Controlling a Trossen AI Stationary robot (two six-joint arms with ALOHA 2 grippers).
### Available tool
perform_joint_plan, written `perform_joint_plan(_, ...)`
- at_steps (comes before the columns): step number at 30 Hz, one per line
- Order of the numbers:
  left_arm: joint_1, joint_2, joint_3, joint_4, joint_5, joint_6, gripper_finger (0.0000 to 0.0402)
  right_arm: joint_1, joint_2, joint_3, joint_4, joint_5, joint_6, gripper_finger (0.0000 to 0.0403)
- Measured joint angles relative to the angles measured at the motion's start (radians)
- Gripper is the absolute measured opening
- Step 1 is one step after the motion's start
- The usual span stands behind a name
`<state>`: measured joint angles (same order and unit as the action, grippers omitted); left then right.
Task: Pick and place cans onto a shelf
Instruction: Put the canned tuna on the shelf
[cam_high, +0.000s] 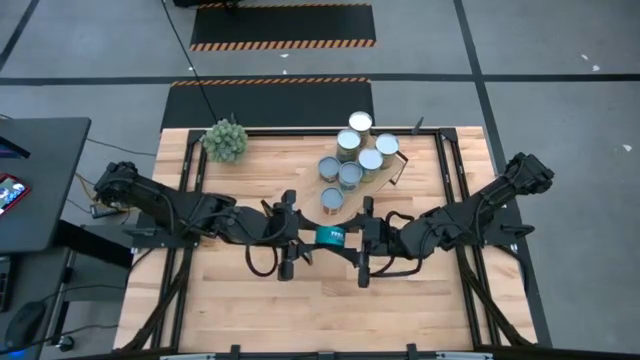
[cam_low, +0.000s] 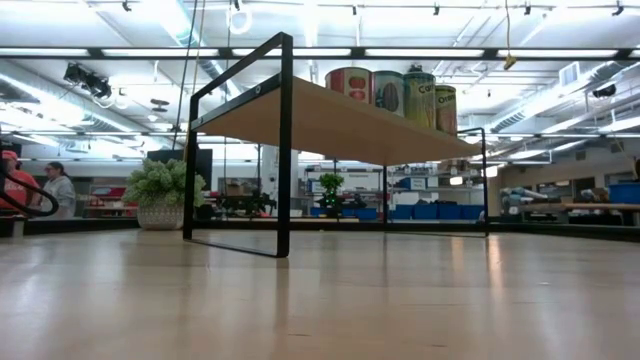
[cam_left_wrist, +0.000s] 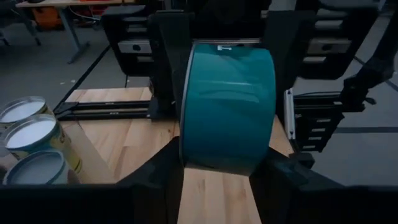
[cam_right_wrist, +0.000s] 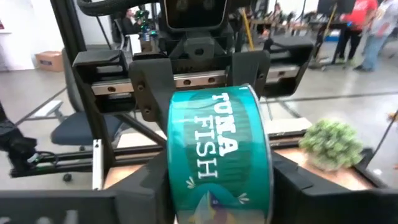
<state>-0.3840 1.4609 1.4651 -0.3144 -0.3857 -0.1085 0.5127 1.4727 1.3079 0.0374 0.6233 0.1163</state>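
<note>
A teal can labelled "TUNA FISH" (cam_high: 330, 236) lies on its side in the air over the table's middle, between my two grippers. My left gripper (cam_high: 312, 237) comes at it from the table's left and my right gripper (cam_high: 348, 238) from the right; the left is shut on it, the right is opening. Several cans with pale round tops (cam_high: 350, 160) stand on the light-wood shelf (cam_low: 330, 125) behind, at the table's far middle. In the low view the shelf rests on its black end frames (cam_low: 285, 150); neither gripper nor the teal can shows there. My left gripper pinches the teal can between its two fingers (cam_left_wrist: 163, 177), one on each flat end (cam_left_wrist: 186, 155). The fingers come level from the table's left. The can is lifted clear of the table, its axis level. My right gripper is opening around the same can, one finger beside each rim (cam_right_wrist: 268, 174). The fingers come level from the table's right, opposite my left gripper. The can's label side (cam_right_wrist: 214, 149) faces this wrist camera.
A bushy green plant (cam_high: 225, 140) stands at the table's far left corner. Black rails (cam_high: 445, 170) run along the table's sides. Bare wood lies toward the table's near edge (cam_high: 330, 310). A dark desk (cam_high: 40, 180) stands left of the table. People show far off in the room (cam_low: 60, 190).
</note>
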Motion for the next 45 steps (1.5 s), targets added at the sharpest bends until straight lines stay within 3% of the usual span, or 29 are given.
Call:
perform_joint_plan(7,0.002,-0.002,0.000,-0.040,-0.008,0.001,0.0160,-0.020,-0.017,0.002,-0.020,0.008,-0.001,0.0265)
perform_joint_plan(11,0.003,-0.014,0.000,-0.087,-0.026,0.009,0.0155,-0.022,-0.049,0.031,-0.103,0.032,0.003,0.0294)
perform_joint_plan(17,0.031,-0.040,0.000,-0.156,-0.059,0.029,0.0154,-0.032,-0.102,0.036,-0.214,0.039,0.043,0.0303)
perform_joint_plan(28,0.124,-0.069,0.000,-0.480,-0.140,0.074,0.0155,-0.015,-0.198,0.038,-0.475,0.043,0.231,0.0292)
perform_joint_plan(35,0.232,-0.063,-0.102,-0.492,-0.195,0.284,0.0156,0.005,-0.169,0.037,-0.529,0.059,0.230,0.0290)
perform_joint_plan(39,0.305,-0.059,-0.214,-0.413,-0.194,0.503,0.0156,-0.003,-0.165,0.037,-0.528,0.082,0.202,0.0290)
perform_joint_plan(45,0.388,-0.060,-0.310,-0.257,-0.141,0.696,0.0157,-0.027,-0.167,0.037,-0.526,0.146,0.215,0.0290)
